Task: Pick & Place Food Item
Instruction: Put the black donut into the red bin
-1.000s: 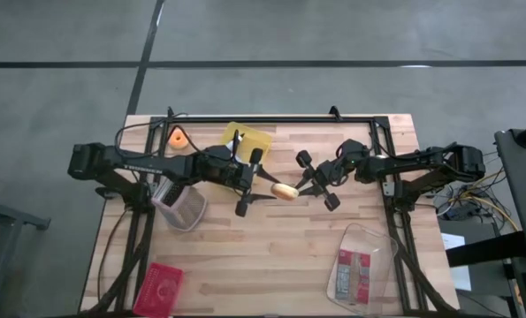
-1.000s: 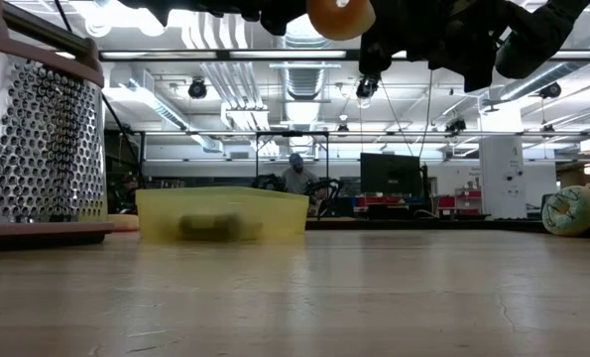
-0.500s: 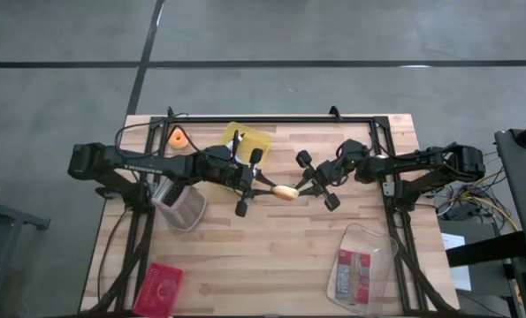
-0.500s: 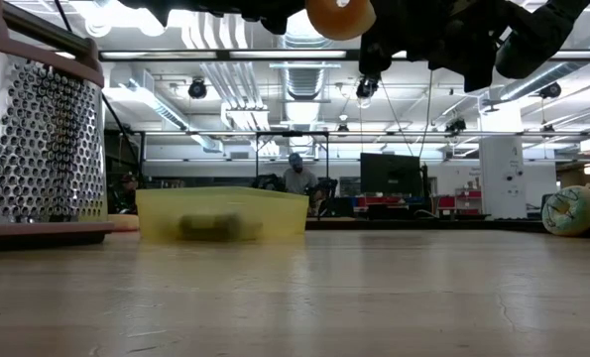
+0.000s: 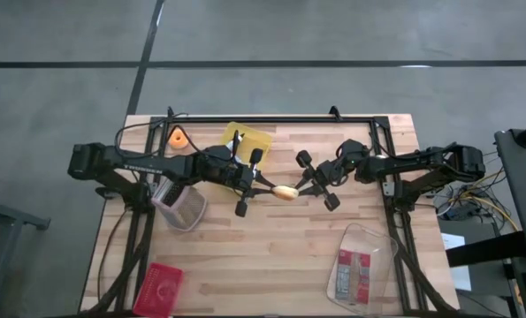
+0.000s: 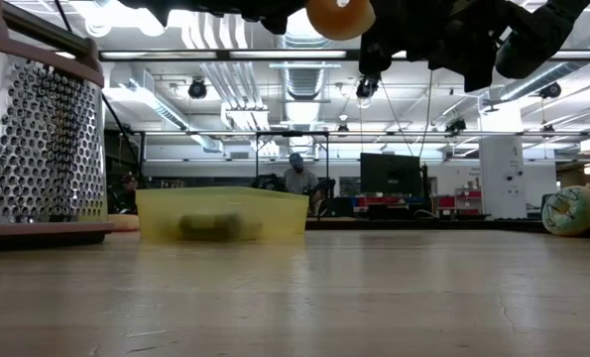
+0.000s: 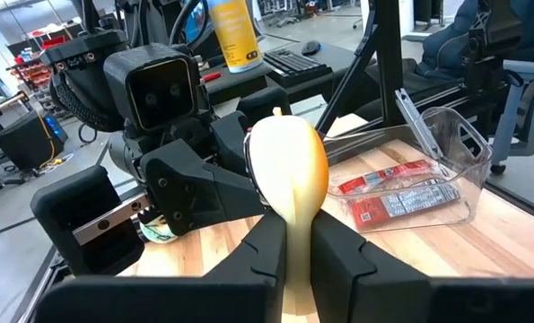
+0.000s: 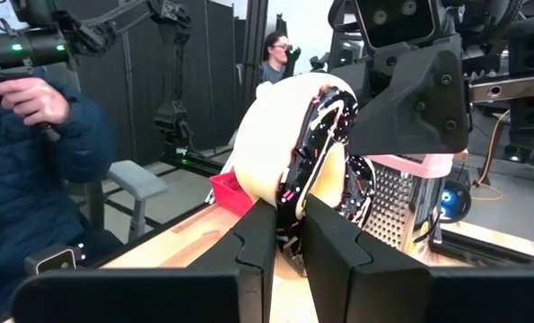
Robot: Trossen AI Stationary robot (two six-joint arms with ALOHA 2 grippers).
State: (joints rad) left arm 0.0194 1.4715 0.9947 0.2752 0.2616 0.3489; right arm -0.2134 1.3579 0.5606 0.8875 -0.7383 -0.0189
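A pale tan food item (image 5: 285, 192) hangs high above the middle of the table, between my two grippers. In the low view, the item (image 6: 340, 17) shows at the top edge. My left gripper (image 5: 271, 188) reaches it from the table's left and is shut on it. My right gripper (image 5: 300, 190) reaches it from the table's right and is also shut on it. The right wrist view shows the item's white rounded half and a dark, red-dotted filling (image 8: 313, 144). My left gripper pinches the item's thin lower edge (image 7: 292, 211) between its two fingers, coming nearly level from the table's left. The item stands up beyond the fingertips, clear of the table. My right gripper pinches the item's opposite edge (image 8: 289, 202) between its two fingers, level from the table's right, with the item clear of the table.
A metal box grater (image 5: 179, 203) lies at the left under my left arm, and a yellow tub (image 5: 247, 141) stands behind it. An orange item (image 5: 178, 138) sits far left. A clear container with packets (image 5: 360, 265) is near right, and a red basket (image 5: 159, 287) near left.
My left gripper has shut on the food item's left end, taking hold while staying in place. The item has stayed where it was in my right gripper.
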